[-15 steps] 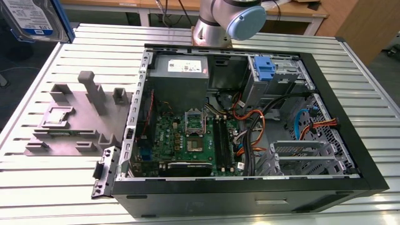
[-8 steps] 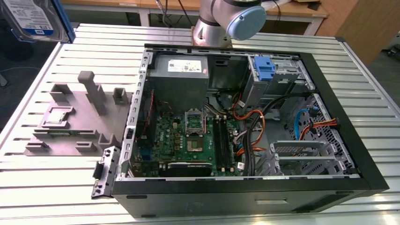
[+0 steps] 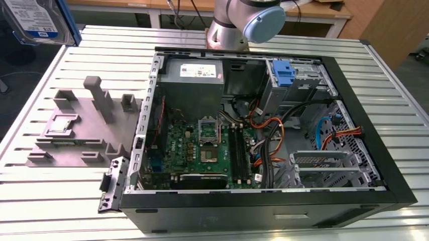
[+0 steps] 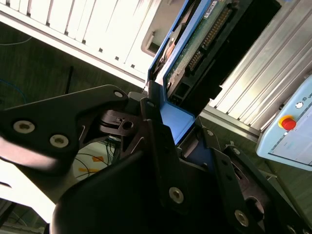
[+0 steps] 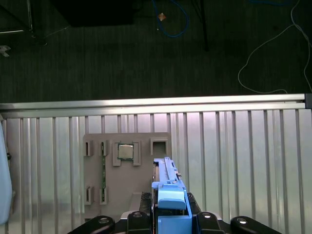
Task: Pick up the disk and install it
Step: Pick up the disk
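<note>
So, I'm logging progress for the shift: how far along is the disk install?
Done: the pickup. The disk is clamped between the jaws and held in the air above the grey fixture, at the exterior view's left. In hand: the disk, off the table. Left: the install, since the disk is far from the drive bay in the open computer case.

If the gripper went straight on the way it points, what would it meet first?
Probably the grey fixture on the table, with the gripper's disk touching first; depth is unclear.
</note>
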`<state>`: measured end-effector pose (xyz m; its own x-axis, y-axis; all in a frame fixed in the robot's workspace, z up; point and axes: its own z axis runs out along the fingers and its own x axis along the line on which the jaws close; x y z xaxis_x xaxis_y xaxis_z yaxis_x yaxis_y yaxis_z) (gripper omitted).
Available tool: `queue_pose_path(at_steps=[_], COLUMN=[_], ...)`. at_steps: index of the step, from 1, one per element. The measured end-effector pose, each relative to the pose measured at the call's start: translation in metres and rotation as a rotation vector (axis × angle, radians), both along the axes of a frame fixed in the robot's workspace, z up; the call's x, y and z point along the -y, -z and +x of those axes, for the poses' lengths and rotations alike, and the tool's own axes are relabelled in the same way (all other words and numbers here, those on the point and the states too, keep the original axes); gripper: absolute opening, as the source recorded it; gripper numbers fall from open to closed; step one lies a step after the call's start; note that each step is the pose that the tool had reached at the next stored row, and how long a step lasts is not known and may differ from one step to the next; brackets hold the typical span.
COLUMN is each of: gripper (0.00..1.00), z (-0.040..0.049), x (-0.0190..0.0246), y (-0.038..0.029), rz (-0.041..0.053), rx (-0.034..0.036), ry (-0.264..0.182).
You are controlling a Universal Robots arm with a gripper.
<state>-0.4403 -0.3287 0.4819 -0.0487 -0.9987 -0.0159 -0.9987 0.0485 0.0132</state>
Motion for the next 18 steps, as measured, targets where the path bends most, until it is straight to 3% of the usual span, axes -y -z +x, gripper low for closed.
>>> queue_pose_path(at_steps=[9, 18], gripper=[0.37, 0.37], z=[0.0, 0.0013], x=[0.0, 0.0], y=[-0.0059, -0.0062], rz=[0.0, 0.0], rx=[-0.0001, 0.0], ry=[0.0, 0.0])
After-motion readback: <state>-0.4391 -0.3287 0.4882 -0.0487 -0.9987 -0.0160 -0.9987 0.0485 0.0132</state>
